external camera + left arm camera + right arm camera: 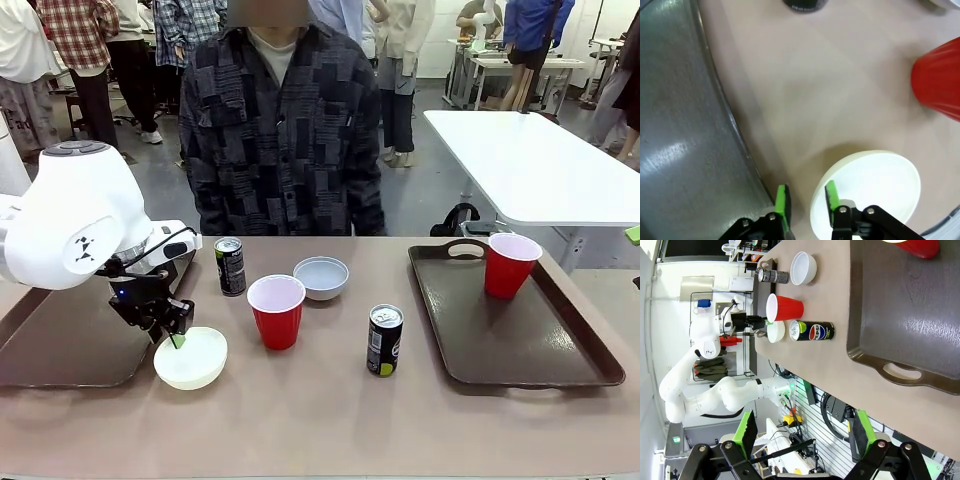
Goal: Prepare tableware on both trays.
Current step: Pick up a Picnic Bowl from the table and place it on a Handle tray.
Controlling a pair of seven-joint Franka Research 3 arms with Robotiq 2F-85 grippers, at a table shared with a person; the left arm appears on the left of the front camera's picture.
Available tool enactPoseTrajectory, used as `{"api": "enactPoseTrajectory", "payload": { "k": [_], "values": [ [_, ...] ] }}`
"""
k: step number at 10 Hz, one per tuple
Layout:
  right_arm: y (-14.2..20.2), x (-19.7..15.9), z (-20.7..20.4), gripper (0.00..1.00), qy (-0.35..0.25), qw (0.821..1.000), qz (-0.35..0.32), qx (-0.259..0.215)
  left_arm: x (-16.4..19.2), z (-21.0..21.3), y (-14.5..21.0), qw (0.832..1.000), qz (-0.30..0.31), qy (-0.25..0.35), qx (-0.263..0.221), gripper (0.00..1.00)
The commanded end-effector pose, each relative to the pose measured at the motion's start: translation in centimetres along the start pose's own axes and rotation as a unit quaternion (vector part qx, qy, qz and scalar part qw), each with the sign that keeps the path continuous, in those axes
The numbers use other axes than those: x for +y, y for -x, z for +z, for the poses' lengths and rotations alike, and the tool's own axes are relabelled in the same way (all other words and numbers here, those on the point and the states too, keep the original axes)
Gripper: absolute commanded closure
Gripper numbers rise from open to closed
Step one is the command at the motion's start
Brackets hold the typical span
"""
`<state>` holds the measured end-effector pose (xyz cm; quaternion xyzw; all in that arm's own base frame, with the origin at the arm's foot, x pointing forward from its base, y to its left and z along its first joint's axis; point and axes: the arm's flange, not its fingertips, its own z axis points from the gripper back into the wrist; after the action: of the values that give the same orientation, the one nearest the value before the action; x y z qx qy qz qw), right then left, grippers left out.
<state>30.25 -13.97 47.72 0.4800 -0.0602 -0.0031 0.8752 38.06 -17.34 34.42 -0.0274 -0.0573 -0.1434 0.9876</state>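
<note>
My left gripper (171, 337) stands at the left rim of the white bowl (190, 358), just right of the left tray (60, 345). In the left wrist view its jaws (806, 201) are half closed astride the rim of the white bowl (867, 187): one pad sits inside, and a strip of table shows between the outer pad and the rim. A black can (230, 266), a red cup (276, 311), the grey-blue bowl (321, 278) and a second can (385, 340) stand mid-table. The right tray (520, 340) holds another red cup (511, 264). My right gripper (802, 440) hangs open, off the near edge of the right tray (900, 320).
A person in a dark patterned shirt (280, 130) stands at the far side of the table. The left tray's raised rim (725, 115) runs close beside my left fingers. A red cup (940, 82) stands a short way past the bowl.
</note>
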Motion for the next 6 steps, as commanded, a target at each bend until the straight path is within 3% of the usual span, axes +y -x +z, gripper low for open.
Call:
{"api": "enactPoseTrajectory", "payload": {
  "k": [1,2,3,4,6],
  "values": [
    [-0.06,0.05,-0.02,0.00,-0.006,1.000,0.004,0.000,-0.46,0.43,1.74,1.000,0.018,-0.002,-0.006,0.62],
    [-0.06,0.05,-0.02,0.00,-0.006,1.000,0.004,0.000,-0.52,0.41,1.74,1.000,0.020,-0.003,-0.005,1.00],
    [-0.06,0.05,-0.02,0.00,-0.006,1.000,0.004,0.000,-0.57,0.42,1.71,1.000,0.021,-0.003,-0.004,0.80],
    [-0.06,0.05,-0.02,0.00,-0.006,1.000,0.004,0.000,-0.58,0.48,1.74,1.000,0.021,-0.003,-0.004,1.00],
    [-0.06,0.05,-0.02,0.00,-0.006,1.000,0.004,0.000,-0.52,0.80,1.75,1.000,0.024,-0.002,-0.005,1.00]
  ]
}}
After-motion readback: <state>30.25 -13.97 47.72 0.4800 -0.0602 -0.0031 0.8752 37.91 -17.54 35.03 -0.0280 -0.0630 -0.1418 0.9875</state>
